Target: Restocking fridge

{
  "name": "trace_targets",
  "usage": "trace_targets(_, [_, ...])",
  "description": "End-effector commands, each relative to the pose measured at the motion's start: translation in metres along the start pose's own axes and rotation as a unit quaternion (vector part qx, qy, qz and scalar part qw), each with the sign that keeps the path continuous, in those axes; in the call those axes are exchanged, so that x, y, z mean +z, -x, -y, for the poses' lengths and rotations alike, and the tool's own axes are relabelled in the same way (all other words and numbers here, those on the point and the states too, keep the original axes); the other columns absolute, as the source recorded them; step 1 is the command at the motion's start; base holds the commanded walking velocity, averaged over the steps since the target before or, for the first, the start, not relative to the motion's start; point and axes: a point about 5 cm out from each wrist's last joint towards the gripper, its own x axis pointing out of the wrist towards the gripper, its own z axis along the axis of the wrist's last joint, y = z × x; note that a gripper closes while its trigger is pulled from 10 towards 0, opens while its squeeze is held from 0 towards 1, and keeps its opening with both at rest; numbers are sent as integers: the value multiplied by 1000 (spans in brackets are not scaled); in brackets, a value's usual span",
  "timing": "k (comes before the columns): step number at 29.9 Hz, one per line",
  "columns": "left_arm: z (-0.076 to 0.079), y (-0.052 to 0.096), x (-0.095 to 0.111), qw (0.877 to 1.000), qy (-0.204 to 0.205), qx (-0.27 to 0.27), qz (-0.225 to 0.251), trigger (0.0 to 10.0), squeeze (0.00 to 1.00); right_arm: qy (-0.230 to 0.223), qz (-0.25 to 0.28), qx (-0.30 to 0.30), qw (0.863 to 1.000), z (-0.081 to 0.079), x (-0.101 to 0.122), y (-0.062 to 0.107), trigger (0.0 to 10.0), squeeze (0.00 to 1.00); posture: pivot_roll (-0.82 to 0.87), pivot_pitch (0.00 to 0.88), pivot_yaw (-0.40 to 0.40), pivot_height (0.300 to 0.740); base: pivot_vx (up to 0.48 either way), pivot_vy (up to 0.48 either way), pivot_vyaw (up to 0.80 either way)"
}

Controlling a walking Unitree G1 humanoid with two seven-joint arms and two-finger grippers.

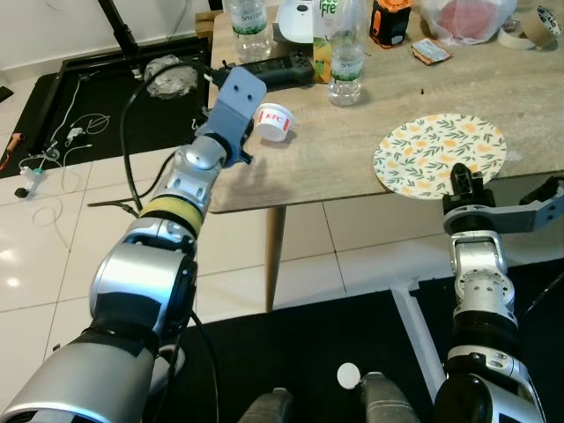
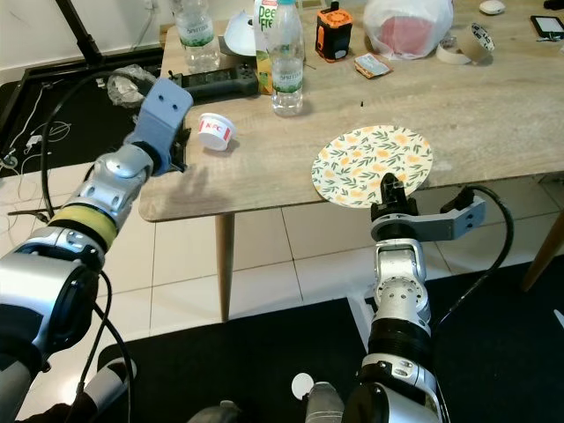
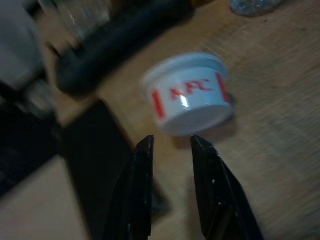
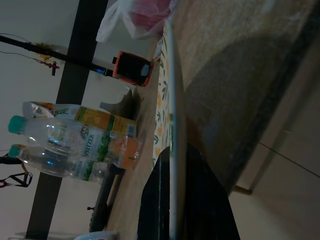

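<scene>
KFC tub, white with red lettering, lies on its side in the upper middle of the left eye frame, on the desk near its left edge. Just short of it hovers the left claw, its two black fingers slightly parted with nothing between them, the tips near the tub's wall but apart from it. The right claw, at the lower right of the head frames, is closed on the near rim of a round plate patterned with yellow flowers and green leaves, which overhangs the desk's front edge.

Pale wood grain covers the desk, and one slim wooden leg shows below. Beyond the tub lie a long black device, two clear water bottles with green labels reading "Spritzer", a juice carton whose lettering cannot be fully read, an orange and black gadget, a plastic bag with something pink inside, and a roll of tape. The floor is white tile with black mats, loose cables at the upper left.
</scene>
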Motion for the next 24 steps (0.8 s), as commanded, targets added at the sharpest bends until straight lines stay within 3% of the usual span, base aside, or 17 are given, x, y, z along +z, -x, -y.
trace_targets(1, [2,-1,0,999,37,-7,-7,10000,0,2,-18,-29,999,10,-7,7,10000,0,-81,309,89,740,0,0,0])
trace_targets(4, [1,-2,1,999,34,3,-9,10000,0,2,-17,-29,999,10,-7,9,10000,0,-99,316,91,740,0,0,0])
trace_targets(5, [-4,-1,3,999,-3,35,-16,10000,0,3,-16,-30,999,7,-6,12,10000,0,-119,324,92,740,0,0,0])
trace_targets(10, [-13,0,8,997,-49,58,-13,10000,0,9,-14,-30,999,5,-2,15,10000,0,-135,331,96,740,0,0,0])
trace_targets(16, [-12,-2,20,999,-35,32,4,10000,0,14,-14,-30,999,0,1,18,10000,0,-175,339,103,740,0,0,0])
trace_targets(24, [1,-5,25,998,-56,-6,5,10000,0,18,-18,-31,999,-2,1,21,10000,0,-187,342,96,740,0,0,0])
